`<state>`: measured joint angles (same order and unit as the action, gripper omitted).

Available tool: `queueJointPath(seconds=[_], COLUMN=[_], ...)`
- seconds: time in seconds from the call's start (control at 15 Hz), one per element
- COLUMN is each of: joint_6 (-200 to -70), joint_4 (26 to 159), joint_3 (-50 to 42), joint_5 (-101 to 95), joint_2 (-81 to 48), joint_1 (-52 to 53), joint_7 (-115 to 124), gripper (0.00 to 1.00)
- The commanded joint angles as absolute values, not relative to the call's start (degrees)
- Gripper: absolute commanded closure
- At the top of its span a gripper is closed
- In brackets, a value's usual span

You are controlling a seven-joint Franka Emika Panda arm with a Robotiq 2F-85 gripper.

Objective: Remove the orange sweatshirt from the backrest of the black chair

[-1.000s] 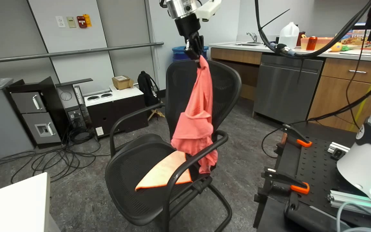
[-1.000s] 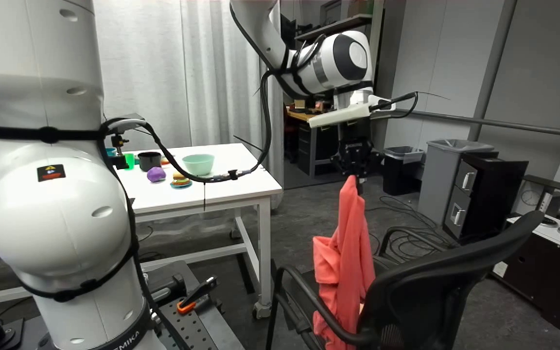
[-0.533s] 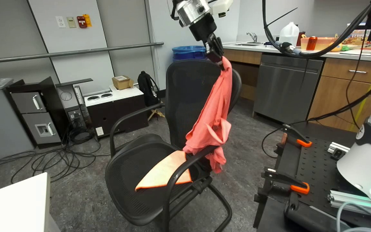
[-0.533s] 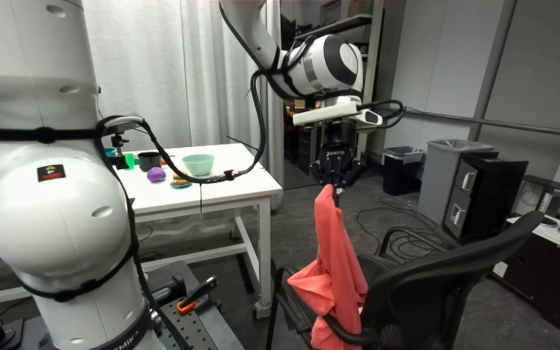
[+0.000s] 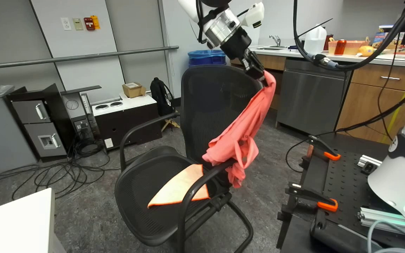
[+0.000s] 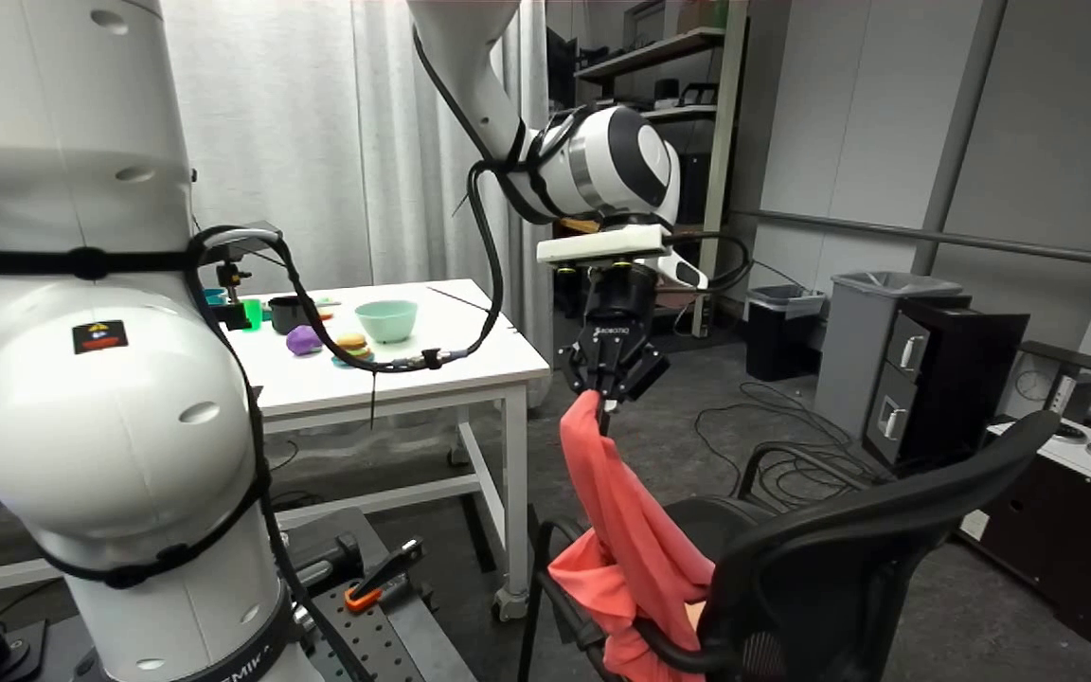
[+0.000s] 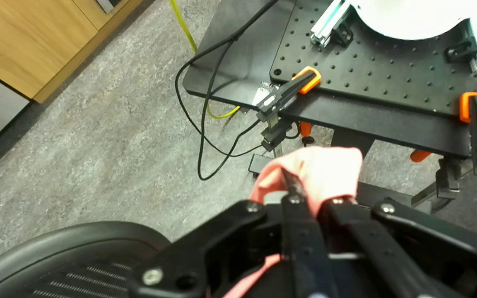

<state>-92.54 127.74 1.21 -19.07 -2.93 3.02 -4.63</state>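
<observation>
The orange sweatshirt, coral-coloured, stretches from my gripper down to the chair's near armrest in both exterior views [image 5: 237, 135] [image 6: 623, 540]. Its lower part bunches over the armrest's rear end and hangs below it. My gripper [image 5: 263, 78] [image 6: 605, 398] is shut on the sweatshirt's upper end, beside the upper edge of the black chair's backrest [image 5: 211, 102] [image 6: 820, 549]. No cloth lies over the backrest's top. In the wrist view, a fold of the sweatshirt [image 7: 331, 167] sticks out past the fingertips [image 7: 311, 203]; the chair's backrest [image 7: 85, 260] is at lower left.
A peach cloth with an orange edge [image 5: 178, 186] lies on the chair seat. The near armrest [image 5: 202, 179] curves beside the sweatshirt. The robot's black mounting table [image 5: 346, 182] with orange-tipped clamps stands close by. A white table [image 6: 451, 365] holds a bowl and toys.
My gripper has moved off the backrest's middle toward its side and the robot base, lowering and tilting. The sweatshirt has been pulled along, now slanting, with its lower part still at the armrest.
</observation>
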Motion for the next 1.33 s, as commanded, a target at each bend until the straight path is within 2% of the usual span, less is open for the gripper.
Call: queueJointPath(seconds=[0.0, 0.13, 0.67, 1.27], joint_6=[-88.3, -86.6, -87.2, -89.0], joint_4=[128.5, 128.0, 128.3, 128.9], joint_3=[1.7, 1.7, 1.9, 2.0], joint_5=[-19.1, -18.9, -18.9, -19.5], joint_2=[-1.5, -1.5, -1.6, -1.0], joint_1=[2.8, 2.8, 2.8, 2.8], joint_7=[-6.8, -6.9, -6.8, -5.9], gripper=[0.7, 0.62, 0.01, 0.0])
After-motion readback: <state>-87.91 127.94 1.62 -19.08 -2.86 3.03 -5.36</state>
